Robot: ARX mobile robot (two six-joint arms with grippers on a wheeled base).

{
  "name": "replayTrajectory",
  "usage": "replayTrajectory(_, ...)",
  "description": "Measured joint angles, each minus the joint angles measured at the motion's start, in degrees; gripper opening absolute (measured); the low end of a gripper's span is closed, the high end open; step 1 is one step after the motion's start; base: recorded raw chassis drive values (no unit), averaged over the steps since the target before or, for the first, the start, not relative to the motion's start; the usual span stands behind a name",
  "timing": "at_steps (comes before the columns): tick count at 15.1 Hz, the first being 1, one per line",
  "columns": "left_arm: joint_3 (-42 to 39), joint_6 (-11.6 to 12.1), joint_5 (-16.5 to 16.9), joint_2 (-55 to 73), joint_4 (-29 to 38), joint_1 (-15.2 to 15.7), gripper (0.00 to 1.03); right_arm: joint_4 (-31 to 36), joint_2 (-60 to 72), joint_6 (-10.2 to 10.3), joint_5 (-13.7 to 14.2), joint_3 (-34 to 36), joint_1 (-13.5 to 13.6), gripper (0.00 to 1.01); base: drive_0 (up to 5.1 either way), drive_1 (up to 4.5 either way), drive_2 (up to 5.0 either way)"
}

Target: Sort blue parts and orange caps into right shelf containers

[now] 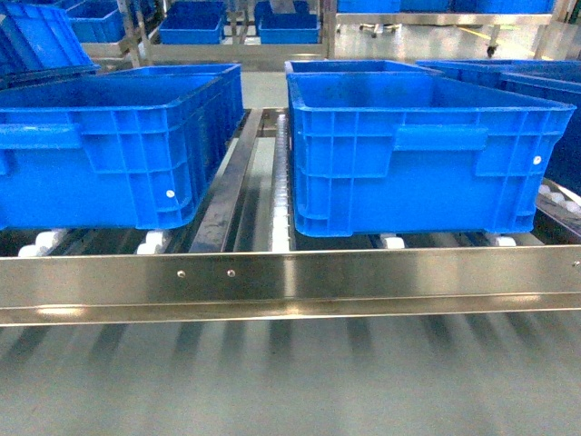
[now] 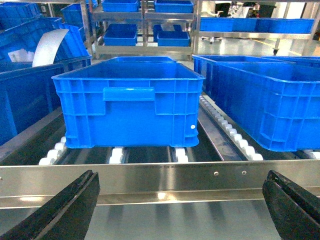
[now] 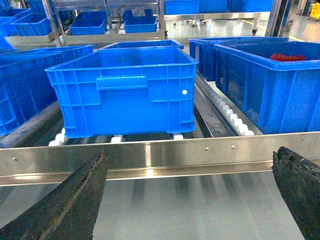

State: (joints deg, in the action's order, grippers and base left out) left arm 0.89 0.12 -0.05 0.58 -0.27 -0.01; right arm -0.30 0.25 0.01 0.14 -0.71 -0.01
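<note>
No blue parts or orange caps show in any view. Two right shelf containers stand on the shelf's white rollers [image 1: 280, 204], a left crate [image 1: 109, 150] and a right crate [image 1: 418, 150], both behind the steel front rail [image 1: 290, 282]. My left gripper [image 2: 182, 175] is open and empty, low in front of the rail [image 2: 160, 177] and facing the left crate [image 2: 130, 105]. My right gripper [image 3: 190, 154] is also open and empty. It faces the right crate [image 3: 125, 95] across the rail [image 3: 160, 157]. Neither gripper shows in the head view.
A further crate [image 3: 270, 90] at the far right holds something red [image 3: 287, 57]. A white sheet [image 2: 50, 45] leans in a crate at the left. More racks with blue bins [image 1: 191, 23] stand behind. A flat steel surface [image 1: 290, 381] lies below the rail.
</note>
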Motion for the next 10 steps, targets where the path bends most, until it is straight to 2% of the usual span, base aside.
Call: replayTrajectory(10, 0.0, 0.0, 0.0, 0.0, 0.0, 0.0, 0.98, 0.0, 0.0, 0.0, -0.02, 0.0, 0.0, 0.98, 0.0, 0.0, 0.0)
